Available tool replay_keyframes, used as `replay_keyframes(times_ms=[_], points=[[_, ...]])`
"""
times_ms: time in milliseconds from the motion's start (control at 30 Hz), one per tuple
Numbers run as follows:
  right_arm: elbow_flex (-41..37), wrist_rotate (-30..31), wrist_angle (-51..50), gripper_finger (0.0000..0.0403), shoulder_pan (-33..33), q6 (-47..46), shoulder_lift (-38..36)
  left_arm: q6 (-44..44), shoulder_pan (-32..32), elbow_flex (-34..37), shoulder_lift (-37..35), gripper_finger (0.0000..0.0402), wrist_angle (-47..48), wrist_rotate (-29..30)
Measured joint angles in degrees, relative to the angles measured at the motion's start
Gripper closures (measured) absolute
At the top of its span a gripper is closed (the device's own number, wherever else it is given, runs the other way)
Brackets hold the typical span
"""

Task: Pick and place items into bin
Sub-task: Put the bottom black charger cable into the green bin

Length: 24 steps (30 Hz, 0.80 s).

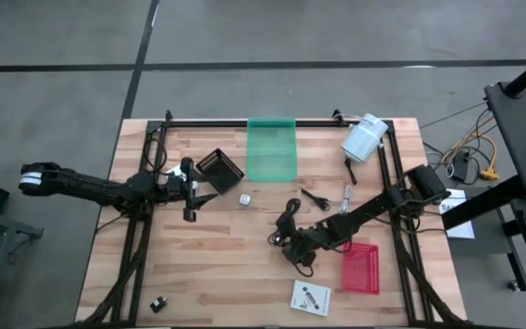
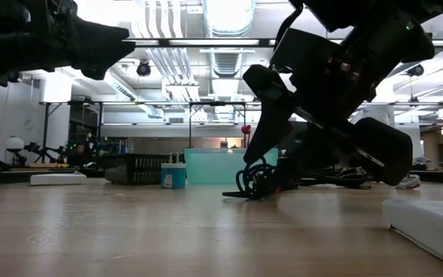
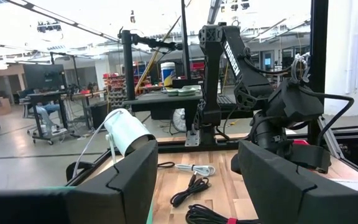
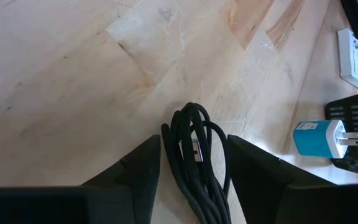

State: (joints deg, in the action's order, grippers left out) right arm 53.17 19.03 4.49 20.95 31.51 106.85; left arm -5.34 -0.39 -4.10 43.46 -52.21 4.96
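The coiled black cable (image 1: 287,222) lies on the table's middle, and my right gripper (image 1: 293,249) is closing on its near end; the right wrist view shows the cable (image 4: 194,155) filling the gap between the fingers. My left gripper (image 1: 190,194) hovers open at the table's left, beside a black basket (image 1: 219,168). The green bin (image 1: 270,149) stands at the far edge. On the wood lie the tiny white cube (image 1: 244,197), small bundled black cable (image 1: 315,198), bundled white cable (image 1: 346,195), flat white packet (image 1: 310,297) and small black piece (image 1: 159,303). My right gripper is closing on the cable's coiled bundle (image 4: 191,180) between its two fingers, several strands at once. The fingers come slanting down from the table's right and far side and lie along the coil. The cable's far loops (image 2: 251,183) rest on the table.
A red mesh basket (image 1: 362,267) sits close to the right arm, near the table's near right corner. A white cylinder (image 1: 363,137) lies at the far right. The black frame rails (image 1: 386,183) run along both sides. Bare wood shows between the cable and the bin.
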Motion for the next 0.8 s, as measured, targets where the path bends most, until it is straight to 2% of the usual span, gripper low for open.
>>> replay_keyframes(times_ms=[567, 800], points=[[0.0, 0.0, 0.0, 0.0357, 0.0, 0.0, 0.0, 0.0, 0.0, 0.0, 0.0, 0.0194, 0.0, 0.0], [0.0, 0.0, 0.0, 0.0388, 0.0, 0.0, 0.0, 0.0, 0.0, 0.0, 0.0, 0.0194, 0.0, 0.0]])
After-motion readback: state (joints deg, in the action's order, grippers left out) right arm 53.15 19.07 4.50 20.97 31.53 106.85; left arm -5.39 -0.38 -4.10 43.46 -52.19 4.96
